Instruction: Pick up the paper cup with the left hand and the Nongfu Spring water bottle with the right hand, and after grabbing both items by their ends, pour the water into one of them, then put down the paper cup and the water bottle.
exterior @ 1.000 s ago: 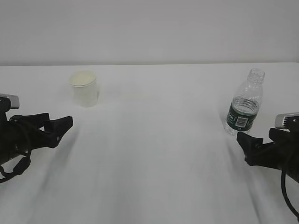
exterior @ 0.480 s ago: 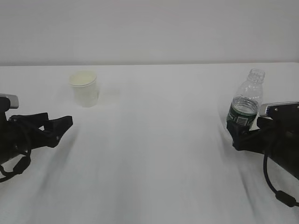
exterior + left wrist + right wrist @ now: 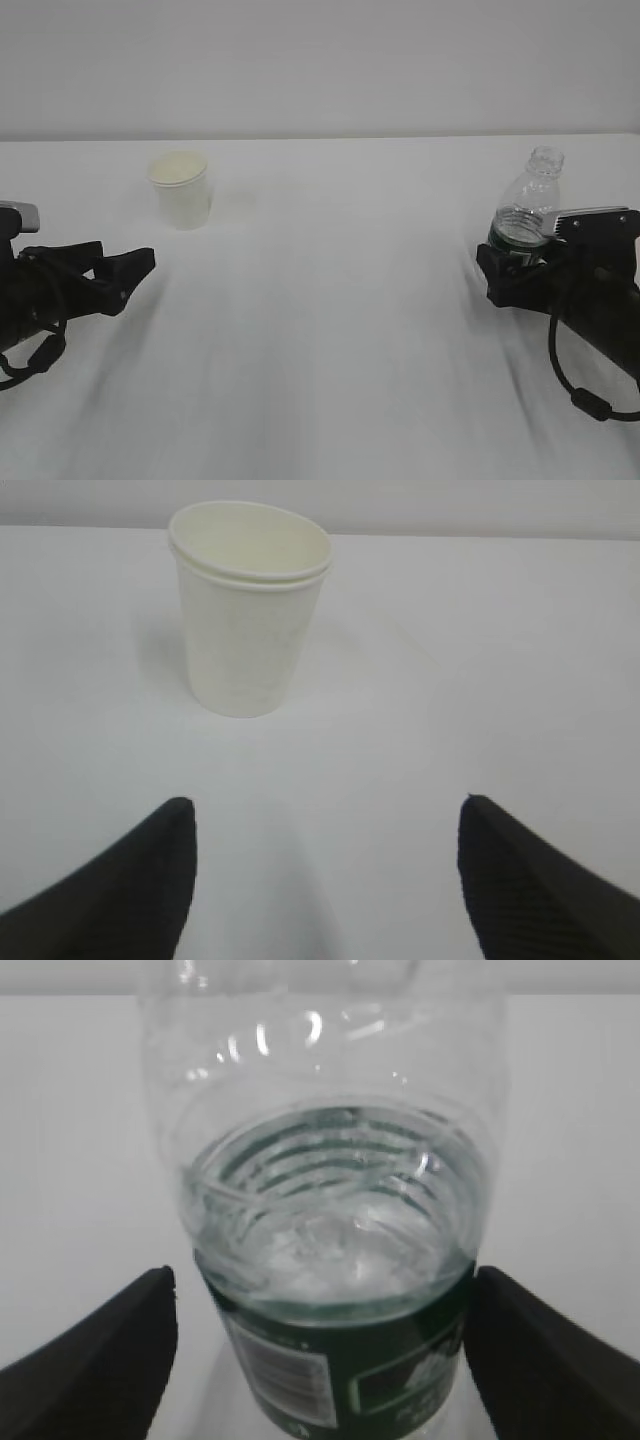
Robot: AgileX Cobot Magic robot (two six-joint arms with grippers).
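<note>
Exterior view, items as I read them from my station. Paper cup (image 3: 180, 190): off-white, upright, standing toward the far left part of the white table (image 3: 330, 330), nothing touching it. My left wrist view shows the same cup (image 3: 250, 610) ahead of the left gripper (image 3: 325, 880), left of the middle between its two black fingers (image 3: 130, 880) but well apart from them; a second rim line sits just under the top rim. Jaws there stand wide, holding nothing. From outside, the left gripper (image 3: 125, 272) hangs low near the table's left edge, pointing inward, nearer me than the cup.

Water bottle (image 3: 525, 215): clear, ribbed, no cap, upright near the right edge. Water (image 3: 335, 1245) fills it to about the top of the dark green label (image 3: 400, 1390).

Right gripper (image 3: 505, 275): at the bottle's lower body, covering the label in this view. In the right wrist view its fingers (image 3: 100, 1350) flank the bottle (image 3: 330, 1210) on both sides, jaws wide, with a visible gap on the left side only; the right finger looks right up against it.
</note>
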